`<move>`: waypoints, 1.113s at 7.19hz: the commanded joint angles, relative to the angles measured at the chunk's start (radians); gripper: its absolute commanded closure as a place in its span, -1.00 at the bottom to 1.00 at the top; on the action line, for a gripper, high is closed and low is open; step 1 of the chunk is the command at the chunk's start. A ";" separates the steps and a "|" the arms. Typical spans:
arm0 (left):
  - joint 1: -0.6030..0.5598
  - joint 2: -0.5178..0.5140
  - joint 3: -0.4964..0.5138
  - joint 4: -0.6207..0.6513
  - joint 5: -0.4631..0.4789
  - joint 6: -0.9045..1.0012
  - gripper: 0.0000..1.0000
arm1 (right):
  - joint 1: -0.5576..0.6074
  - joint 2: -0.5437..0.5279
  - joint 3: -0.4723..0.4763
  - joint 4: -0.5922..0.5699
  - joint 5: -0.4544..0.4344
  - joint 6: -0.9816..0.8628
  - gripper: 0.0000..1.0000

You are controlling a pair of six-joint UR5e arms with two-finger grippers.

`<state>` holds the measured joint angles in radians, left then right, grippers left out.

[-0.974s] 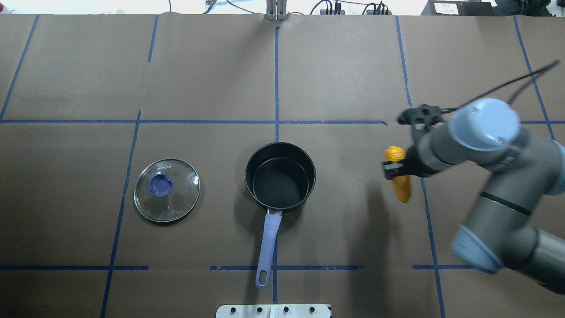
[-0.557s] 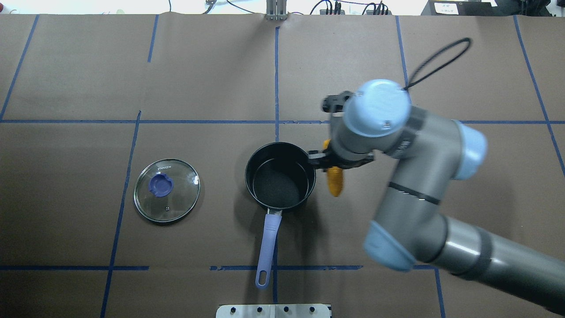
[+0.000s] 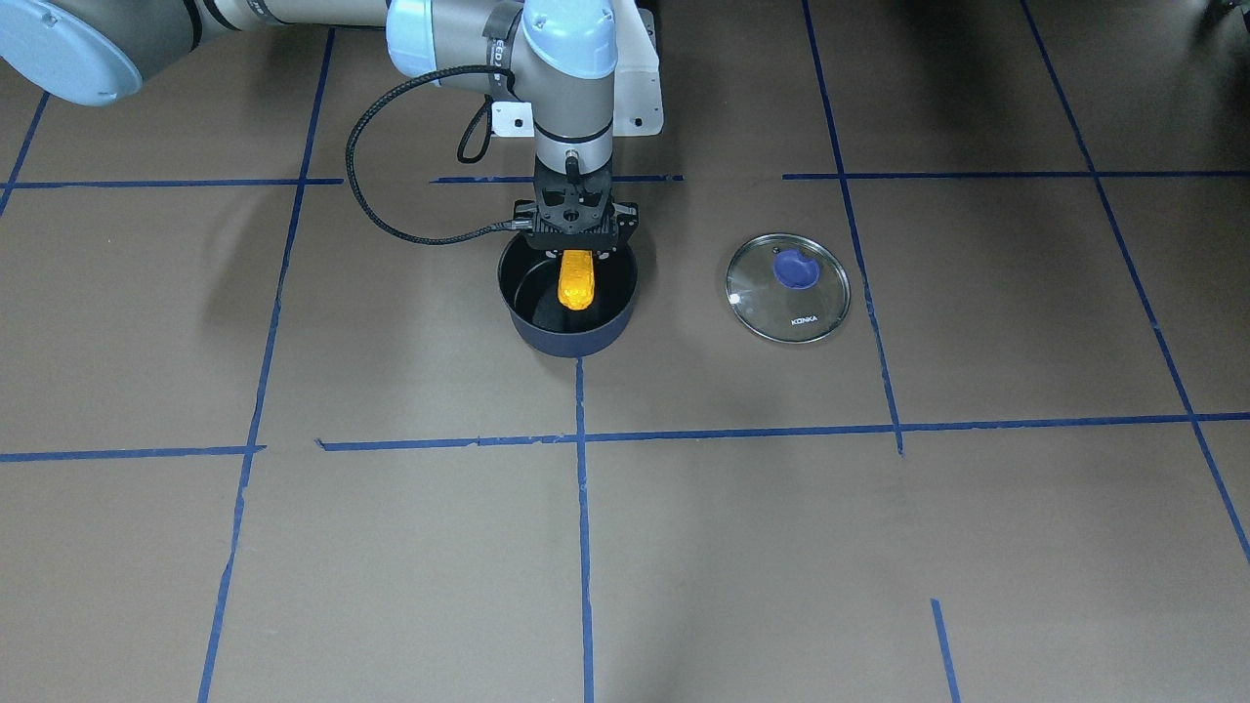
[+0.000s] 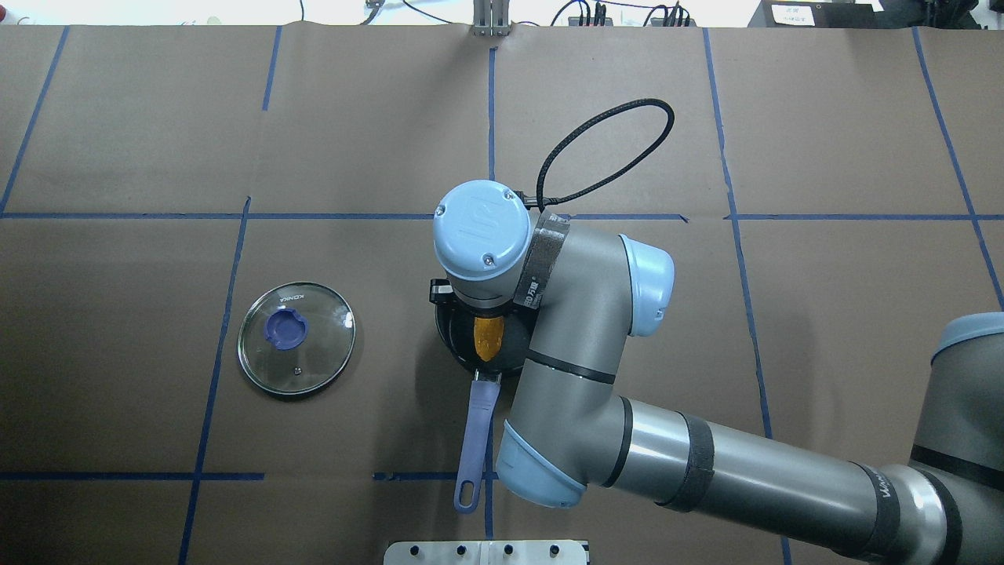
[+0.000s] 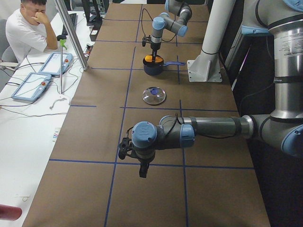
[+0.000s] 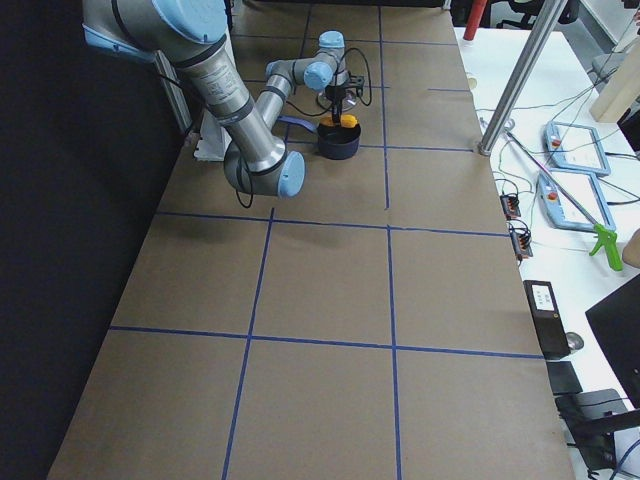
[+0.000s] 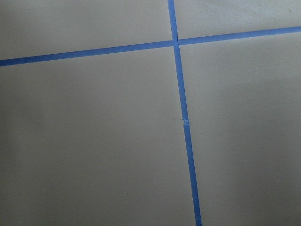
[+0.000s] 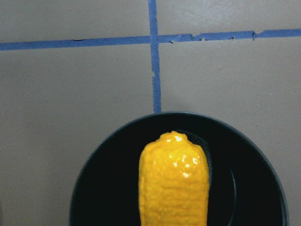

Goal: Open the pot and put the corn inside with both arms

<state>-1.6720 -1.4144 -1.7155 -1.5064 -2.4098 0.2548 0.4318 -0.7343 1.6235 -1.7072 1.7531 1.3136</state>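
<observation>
The dark pot (image 3: 566, 338) stands open at the table's middle, its purple handle (image 4: 478, 424) pointing toward the robot. Its glass lid (image 4: 296, 338) lies flat on the table apart from it, also shown in the front view (image 3: 788, 287). My right gripper (image 3: 575, 254) is starting to open around the orange-yellow corn (image 3: 576, 280) just over the pot's black inside. The right wrist view shows the corn (image 8: 174, 188) above the pot's rim (image 8: 117, 134). My left gripper (image 5: 143, 171) hangs over bare table far from the pot, and I cannot tell whether it is open or shut.
Brown paper with blue tape lines (image 4: 492, 141) covers the table. A white mounting plate (image 4: 486, 552) sits at the robot's edge. An operator (image 5: 28, 28) sits at a side desk with control pendants (image 5: 33, 85). The left wrist view shows only paper and tape (image 7: 181, 94).
My right arm has swung left with the corn, from right of the pot to directly over its opening. Pot and lid have not moved.
</observation>
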 commanded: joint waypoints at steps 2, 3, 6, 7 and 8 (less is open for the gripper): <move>0.000 -0.005 0.000 0.000 0.000 0.003 -1.00 | -0.002 -0.020 0.026 0.003 0.009 -0.016 -0.99; 0.002 -0.009 0.007 0.000 0.001 0.004 -1.00 | 0.046 -0.020 0.027 0.003 0.064 -0.054 -0.99; 0.005 -0.015 0.019 0.000 0.002 0.004 -1.00 | 0.403 -0.193 0.027 0.004 0.371 -0.497 -0.99; 0.005 -0.011 0.037 0.002 -0.005 0.004 -1.00 | 0.552 -0.289 0.026 0.001 0.456 -0.745 -0.99; 0.005 -0.011 0.037 0.005 0.007 0.007 -1.00 | 0.662 -0.369 0.026 -0.003 0.509 -0.945 -0.99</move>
<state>-1.6674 -1.4265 -1.6843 -1.5043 -2.4090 0.2593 0.9397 -0.9979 1.6498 -1.7059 2.1800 0.6337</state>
